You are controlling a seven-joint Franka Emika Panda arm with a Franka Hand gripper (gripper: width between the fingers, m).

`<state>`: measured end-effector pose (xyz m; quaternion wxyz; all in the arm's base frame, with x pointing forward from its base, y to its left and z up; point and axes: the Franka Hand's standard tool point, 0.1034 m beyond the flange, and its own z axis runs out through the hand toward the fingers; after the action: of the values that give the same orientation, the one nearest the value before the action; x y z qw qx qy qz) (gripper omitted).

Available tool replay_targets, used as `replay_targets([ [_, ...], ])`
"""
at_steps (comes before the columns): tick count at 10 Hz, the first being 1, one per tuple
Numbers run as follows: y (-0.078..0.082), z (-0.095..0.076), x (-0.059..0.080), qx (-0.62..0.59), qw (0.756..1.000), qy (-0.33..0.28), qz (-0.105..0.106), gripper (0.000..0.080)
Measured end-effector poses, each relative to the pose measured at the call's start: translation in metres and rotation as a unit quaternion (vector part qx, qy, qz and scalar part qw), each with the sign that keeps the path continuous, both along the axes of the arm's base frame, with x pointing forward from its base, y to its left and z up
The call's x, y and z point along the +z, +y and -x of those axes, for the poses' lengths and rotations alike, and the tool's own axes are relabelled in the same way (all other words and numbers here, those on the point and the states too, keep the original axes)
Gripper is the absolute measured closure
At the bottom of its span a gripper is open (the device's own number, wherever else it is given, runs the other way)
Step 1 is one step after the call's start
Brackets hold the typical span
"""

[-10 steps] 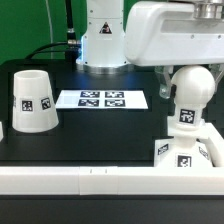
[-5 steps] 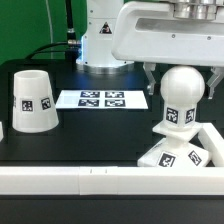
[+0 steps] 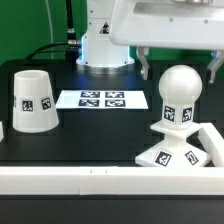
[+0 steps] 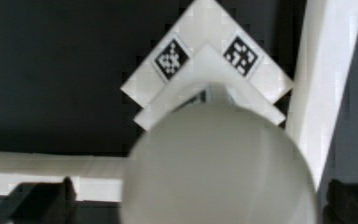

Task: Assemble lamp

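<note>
So in the exterior view, the gripper (image 3: 178,62) has lifted up toward the top right of the frame, and its fingers (image 3: 144,63) are spread wide with the top of the bulb still between them. A second ago it was wrapped around the bulb (image 3: 179,97); now the bulb stands on its own, upright, planted in the square base (image 3: 176,154) at the lower right, tight against the white border wall (image 3: 80,178). It isn't leaning, so to me that reads as the bulb step being done (or close enough). The shade (image 3: 33,99) sits untouched at the left middle, well apart from the rest, with the marker board (image 3: 102,99) lying flat between them. Shade is probably next.

Wrist view: looking straight down, the bulb's round head (image 4: 215,160) fills the lower middle as a blurry blob, and the base (image 4: 208,62) pokes out beyond it as a tagged diamond in the upper middle. A dark fingertip (image 4: 34,203) shows in the lower left corner, clear of the bulb.
</note>
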<state>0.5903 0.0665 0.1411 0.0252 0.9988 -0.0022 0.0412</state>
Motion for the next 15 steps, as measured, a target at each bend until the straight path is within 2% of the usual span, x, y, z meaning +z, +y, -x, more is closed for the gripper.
replay_targets([
  [2,-0.017,0.019,0.02,0.015,1.0,-0.001,-0.002,0.01],
  [3,-0.026,0.025,0.018,0.017,1.0,0.002,0.002,0.01],
  [6,-0.024,0.025,0.016,0.018,1.0,0.003,0.001,0.01],
  [7,-0.028,0.03,0.018,0.023,1.0,0.005,-0.001,0.01],
  [8,-0.041,0.045,0.023,0.026,1.0,0.008,-0.007,0.01],
  [9,-0.064,0.065,0.025,0.029,0.999,0.014,-0.025,0.01],
  [10,-0.097,0.083,0.024,0.041,0.998,0.019,-0.038,0.01],
  [11,-0.122,0.093,0.018,0.041,0.998,0.021,-0.038,0.01],
  [12,-0.137,0.098,0.015,0.028,0.999,0.023,-0.036,0.01],
  [15,-0.132,0.097,0.015,0.032,0.999,0.023,-0.037,0.01],
])
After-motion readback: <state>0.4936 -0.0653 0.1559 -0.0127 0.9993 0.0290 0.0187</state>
